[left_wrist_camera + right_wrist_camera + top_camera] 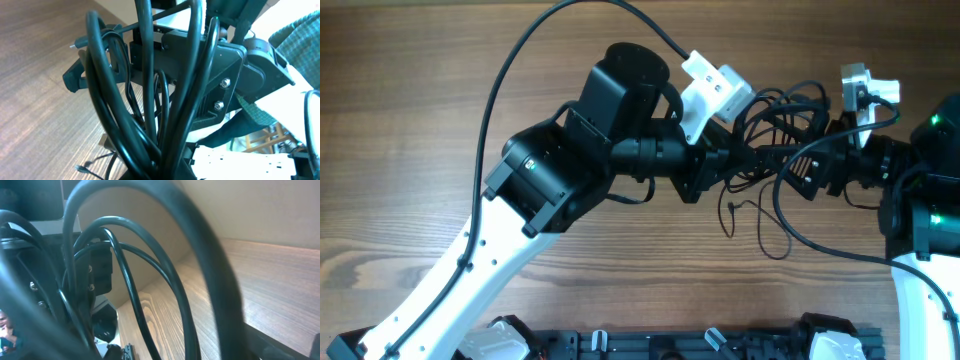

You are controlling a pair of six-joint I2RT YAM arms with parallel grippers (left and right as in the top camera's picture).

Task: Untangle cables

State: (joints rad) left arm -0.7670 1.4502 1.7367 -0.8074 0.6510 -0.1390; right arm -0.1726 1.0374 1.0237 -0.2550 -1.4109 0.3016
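Note:
The cables (775, 125) form a tangle of thin black loops lifted off the table between my two grippers. My left gripper (725, 160) is shut on the cables, which fan upward from its jaws in the left wrist view as a bunch (165, 150). Opposite it, my right gripper (800, 168) stands open, and loops pass around and through its fingers. One thin tail with a tiny plug (725, 207) hangs below the bundle, and a long loop (782, 240) droops toward the table. Cable loops (125, 280) fill the right wrist view and hide that gripper's fingertips.
A thicker black arm cable (510, 70) arcs over the left arm (570, 160). The right arm's forearm reaches in at the right edge. A black rail with white parts (670, 345) runs along the front edge. Bare wooden tabletop (420, 100) lies to the left.

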